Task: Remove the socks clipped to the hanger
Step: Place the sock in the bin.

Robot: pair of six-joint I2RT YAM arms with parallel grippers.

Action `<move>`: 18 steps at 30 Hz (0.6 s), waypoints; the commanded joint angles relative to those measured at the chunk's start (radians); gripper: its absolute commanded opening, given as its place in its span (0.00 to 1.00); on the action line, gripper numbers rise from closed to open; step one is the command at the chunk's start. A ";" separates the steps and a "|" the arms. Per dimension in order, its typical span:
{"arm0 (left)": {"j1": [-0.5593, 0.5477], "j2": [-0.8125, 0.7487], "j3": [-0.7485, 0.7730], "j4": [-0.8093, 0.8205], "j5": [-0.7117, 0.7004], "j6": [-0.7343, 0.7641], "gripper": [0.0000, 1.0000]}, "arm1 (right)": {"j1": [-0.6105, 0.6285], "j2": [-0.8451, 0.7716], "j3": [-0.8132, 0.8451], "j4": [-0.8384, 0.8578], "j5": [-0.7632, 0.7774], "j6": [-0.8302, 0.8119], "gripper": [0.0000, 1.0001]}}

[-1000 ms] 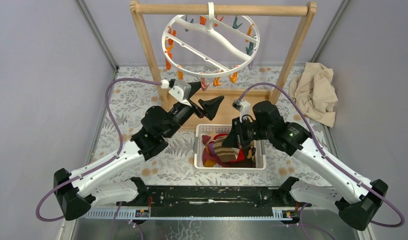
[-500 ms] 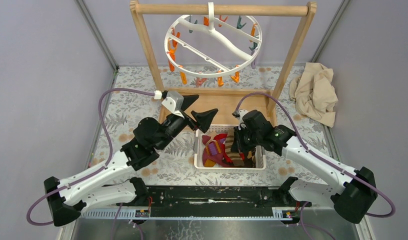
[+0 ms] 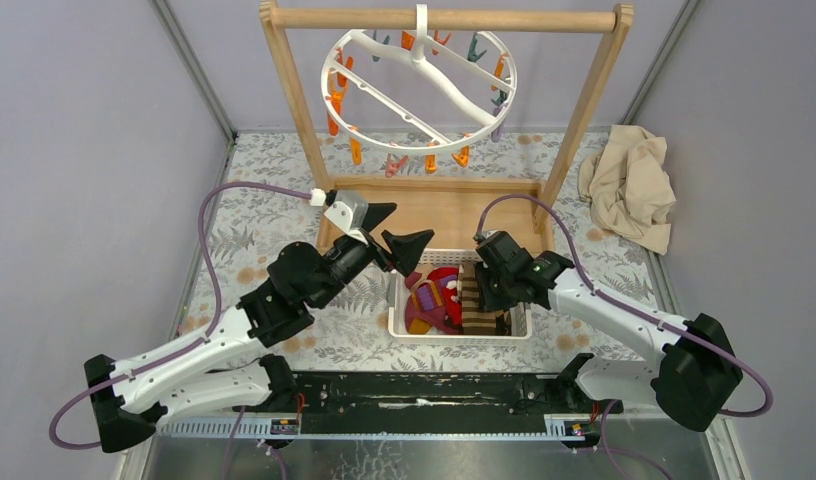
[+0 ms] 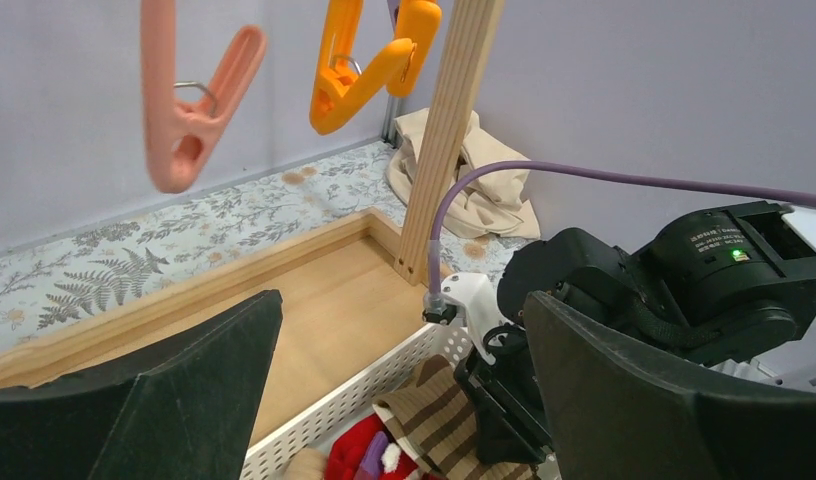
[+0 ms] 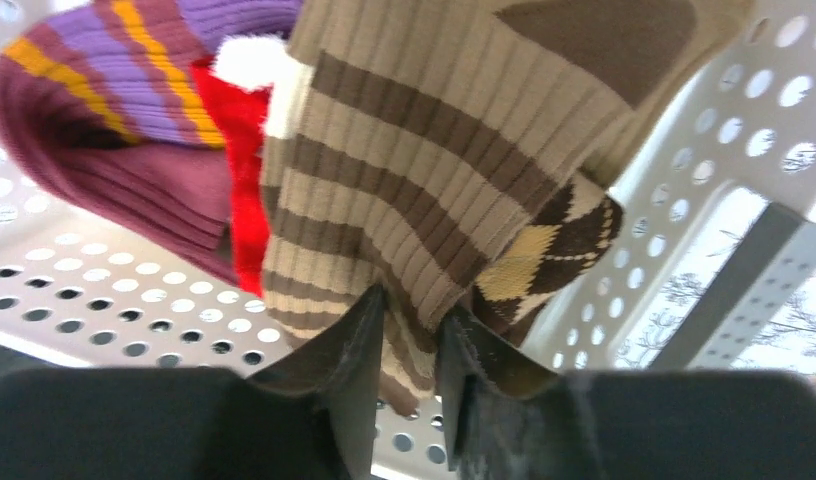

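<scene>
Hanger: you see the white round plastic hanger [image 3: 422, 57] hooked on the top rail of the wooden rack [image 3: 444, 18], tilted. Its small orange, pink and teal clips dangle from the ring.
Clips, close up: an orange clip [image 4: 369, 65] and a pink clip [image 4: 189, 110] hang above the left wrist camera. Neither holds anything.
Socks: the small fabric socks [image 3: 439, 300] lie heaped in the white perforated plastic basket [image 3: 460, 333], on the floral table cover [image 3: 254, 215] just in front of the rack's base.
Heap, close up: a brown-striped tan sock [image 5: 414, 170] lies on top. A brown argyle sock [image 5: 554, 250] is under its right edge. A red sock [image 5: 239, 130] and a purple-orange striped sock [image 5: 164, 60] are to its left.
Right gripper [image 5: 412, 305]: reached down into the right half of the basket. The fingers stand a narrow gap apart with a fold of the brown-striped tan sock between them. You cannot tell whether they pinch it or have let go.
Left gripper [image 3: 406, 226]: spread wide and holding nothing, above the basket's far left corner.
Other: a crumpled beige cloth [image 3: 632, 185] lies right of the rack.
</scene>
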 commanded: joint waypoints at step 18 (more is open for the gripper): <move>-0.014 -0.033 -0.005 -0.080 -0.068 -0.004 0.99 | 0.078 0.022 0.264 -0.132 0.203 -0.051 0.51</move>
